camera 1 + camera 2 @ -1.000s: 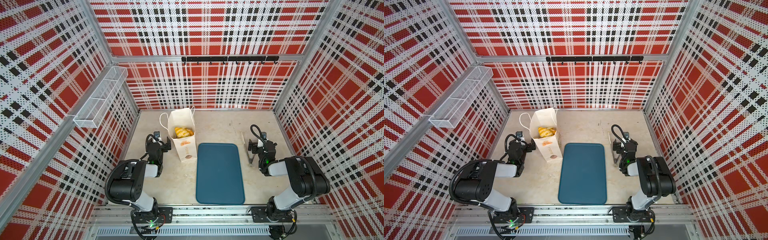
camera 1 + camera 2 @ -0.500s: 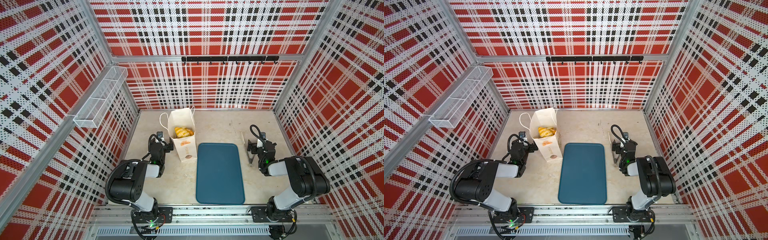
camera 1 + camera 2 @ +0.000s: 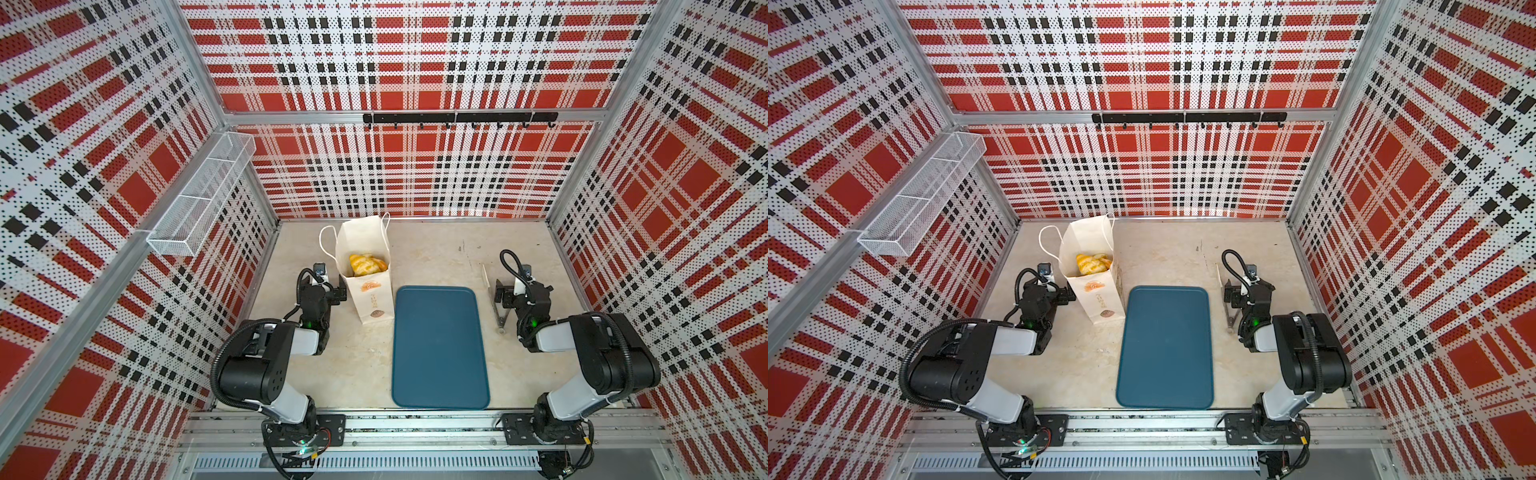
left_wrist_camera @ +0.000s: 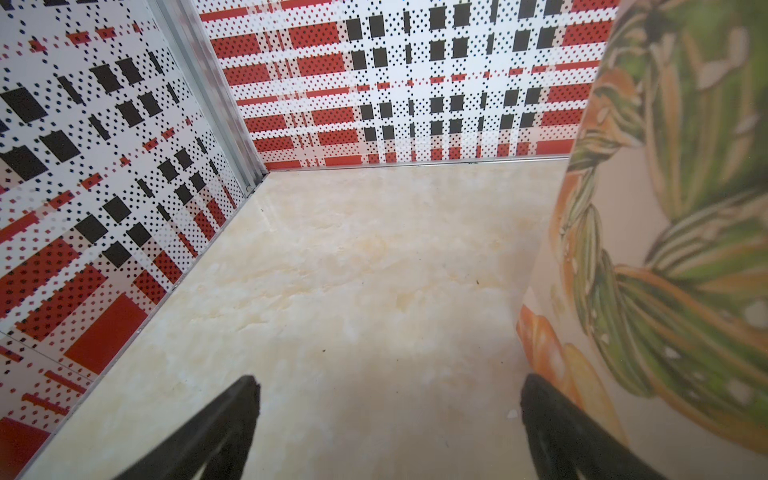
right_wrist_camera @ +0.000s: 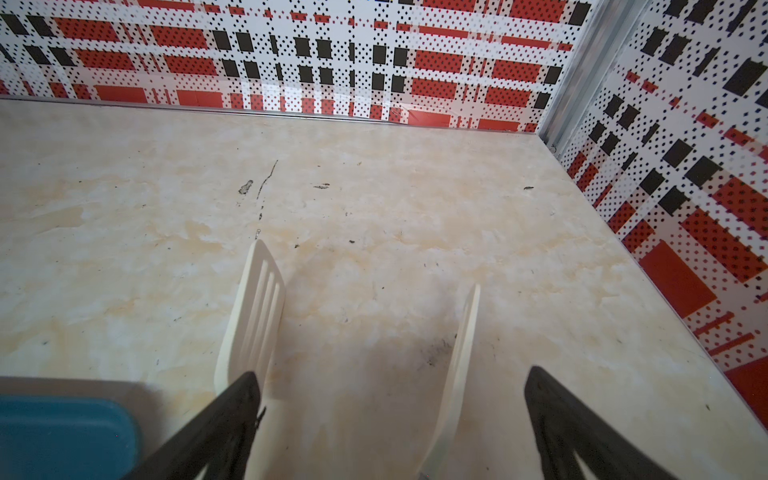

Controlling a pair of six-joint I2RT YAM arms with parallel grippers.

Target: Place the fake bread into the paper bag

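The white paper bag (image 3: pixel 371 297) (image 3: pixel 1098 297) stands upright at the back left of the table. Golden fake bread (image 3: pixel 365 264) (image 3: pixel 1092 262) shows inside its open top. My left gripper (image 3: pixel 336 291) (image 4: pixel 389 384) is low beside the bag's left side and is open with only bare table between its fingers. In the left wrist view the bag's printed side (image 4: pixel 665 249) is right next to one fingertip (image 4: pixel 536 390). My right gripper (image 3: pixel 503 291) (image 5: pixel 391 374) is open over cream tongs (image 5: pixel 253 316) lying on the table.
A flat teal tray (image 3: pixel 438 345) (image 3: pixel 1165 345) lies in the middle with nothing on it. The tongs (image 3: pixel 496 309) (image 3: pixel 1227 309) lie right of it. A white wire basket (image 3: pixel 199 199) hangs on the left wall. A black hook rail (image 3: pixel 457 118) runs along the back wall.
My left gripper has shifted slightly toward the bag. The right arm, bag and tray have not moved.
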